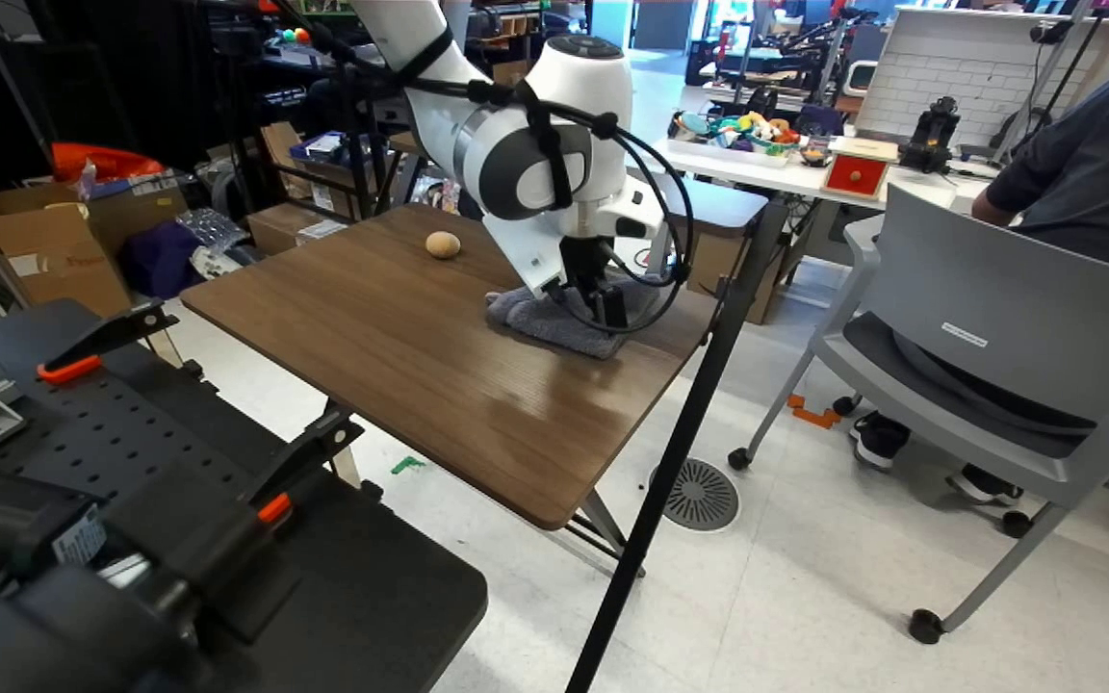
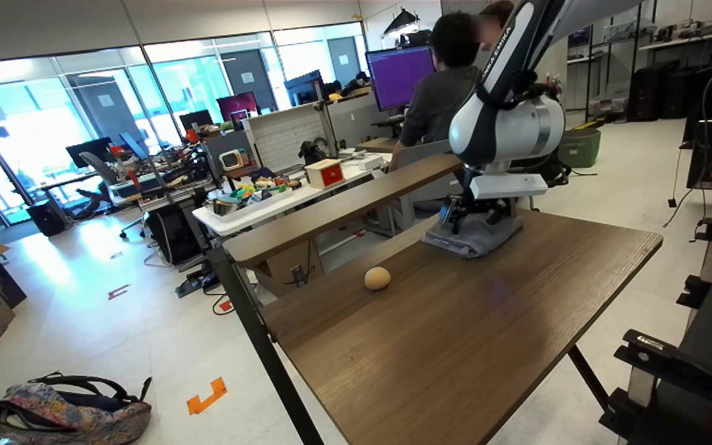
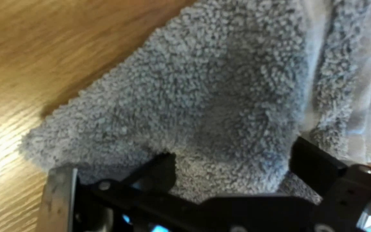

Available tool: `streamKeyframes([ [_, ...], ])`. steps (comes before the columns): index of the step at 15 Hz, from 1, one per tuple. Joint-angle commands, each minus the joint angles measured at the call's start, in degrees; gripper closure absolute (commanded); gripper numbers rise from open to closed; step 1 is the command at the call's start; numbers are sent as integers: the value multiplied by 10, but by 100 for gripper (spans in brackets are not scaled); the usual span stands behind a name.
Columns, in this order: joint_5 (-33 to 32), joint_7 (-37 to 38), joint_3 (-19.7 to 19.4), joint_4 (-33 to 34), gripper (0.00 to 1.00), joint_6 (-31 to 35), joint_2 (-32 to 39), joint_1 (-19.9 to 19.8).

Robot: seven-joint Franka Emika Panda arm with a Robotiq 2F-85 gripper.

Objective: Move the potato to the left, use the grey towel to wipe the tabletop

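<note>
wrist view: a rumpled, loop-piled grey cloth towel (image 3: pixel 179 96) lies folded on a dark brown, wood-grain rectangular bench (image 3: pixel 27 58). the black two-fingered tool (image 3: pixel 233 158) is down at the cloth, its fingers (image 3: pixel 314 162) spread wide; a hump of towel sits between them, and nothing looks pinched. the towel should prove light, limp and hard to harm, its rough pile giving good purchase, though the folds may slide apart if only the top layer is caught. that hump seems the place to take hold, deep enough to gather several layers; the pale, smooth-looking strip (image 3: pixel 362 109) at one side may be slicker.

both exterior views show a small tan oval potato (image 2: pixel 377 279) resting well apart from the towel, near the bench edge beside a narrow brown wooden table (image 2: pixel 343 207). it is probably firm and inclined to roll, so a grip across its middle would suit, and a nudge toward that edge could lose it.

the towel lies near one end of the bench, by a slanting black metal post (image 1: pixel 684 433), leaving little room that way. bare wood stretches broadly toward the long side facing the orange-tipped black clamps (image 1: pixel 304 457), the roomiest direction for wiping.
</note>
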Motion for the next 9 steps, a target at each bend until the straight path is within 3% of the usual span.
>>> streamKeyframes([
  [1, -33, -41, -12, -87, 0, -56, -73, 6],
  [5, -60, -71, -9, -121, 0, -106, -85, 18],
  [9, -71, -79, 4, -163, 0, -87, -75, 46],
])
